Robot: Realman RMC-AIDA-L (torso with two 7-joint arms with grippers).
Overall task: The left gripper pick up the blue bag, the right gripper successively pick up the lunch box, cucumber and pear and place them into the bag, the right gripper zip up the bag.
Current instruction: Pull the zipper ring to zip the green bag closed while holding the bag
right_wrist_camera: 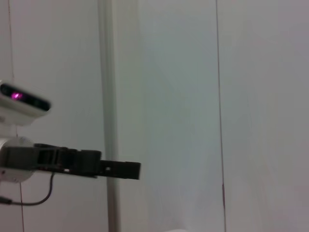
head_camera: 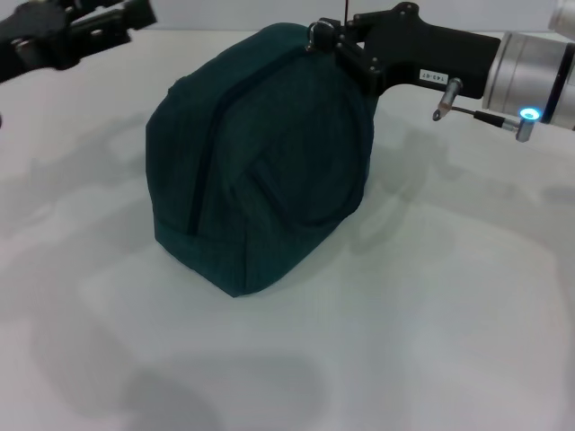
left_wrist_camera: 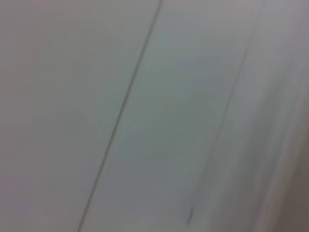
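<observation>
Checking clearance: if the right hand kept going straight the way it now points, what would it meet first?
The right hand points left at the top of the blue bag and looks already against it; depth is unclear.

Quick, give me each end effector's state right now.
Left end effector: raised off to the bag's left, holding nothing; open or shut cannot be told.
Right end effector: at the blue bag top, shut on its zipper pull.

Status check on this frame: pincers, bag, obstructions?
Right pincer at blue bag top, at the zipper end. Left pincer off bag, far left. Bag looks zipped. Nothing obstructing.
</observation>
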